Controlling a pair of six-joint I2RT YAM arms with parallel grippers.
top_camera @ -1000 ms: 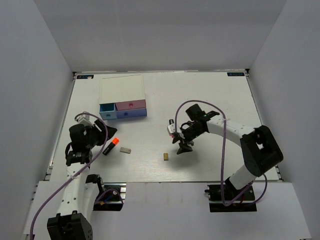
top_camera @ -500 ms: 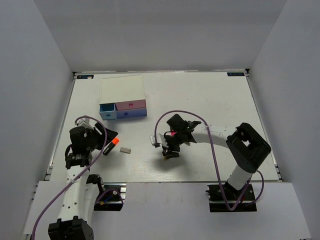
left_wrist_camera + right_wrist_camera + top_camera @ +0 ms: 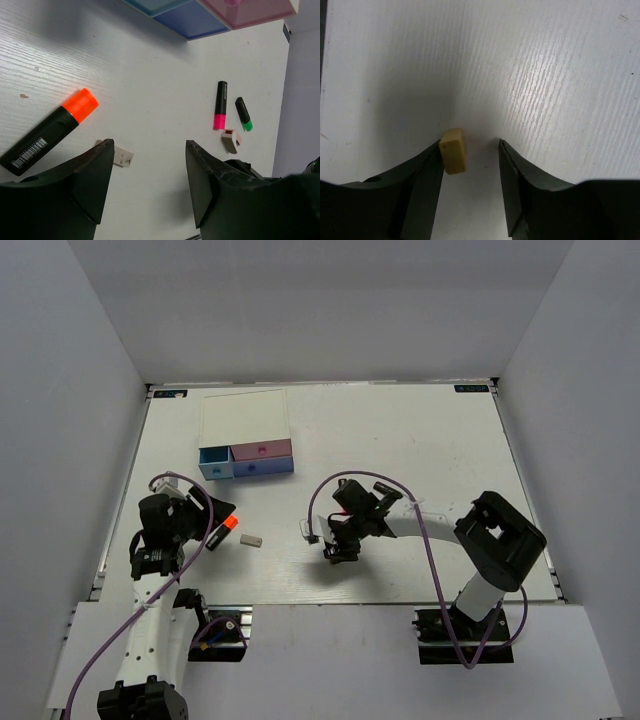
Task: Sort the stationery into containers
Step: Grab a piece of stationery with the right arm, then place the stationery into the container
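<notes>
My right gripper is open, low over the table, with the tan eraser between its jaws and against the left finger; it hides the eraser in the top view. My left gripper is open and empty above the table. The orange-capped highlighter lies to its left, and the grey-white eraser is by its left fingertip. The pink-capped highlighter, green-capped highlighter and pink-white eraser lie further right. The light blue, pink and purple drawers are far left.
The white-topped drawer box stands at the table's far left. Grey walls enclose the table on three sides. The purple cables of both arms loop above the table near the wrists.
My right gripper has moved left and nearer, from beside the pink highlighter down to the tan eraser, which now sits between its jaws. My left arm shifted only slightly.
</notes>
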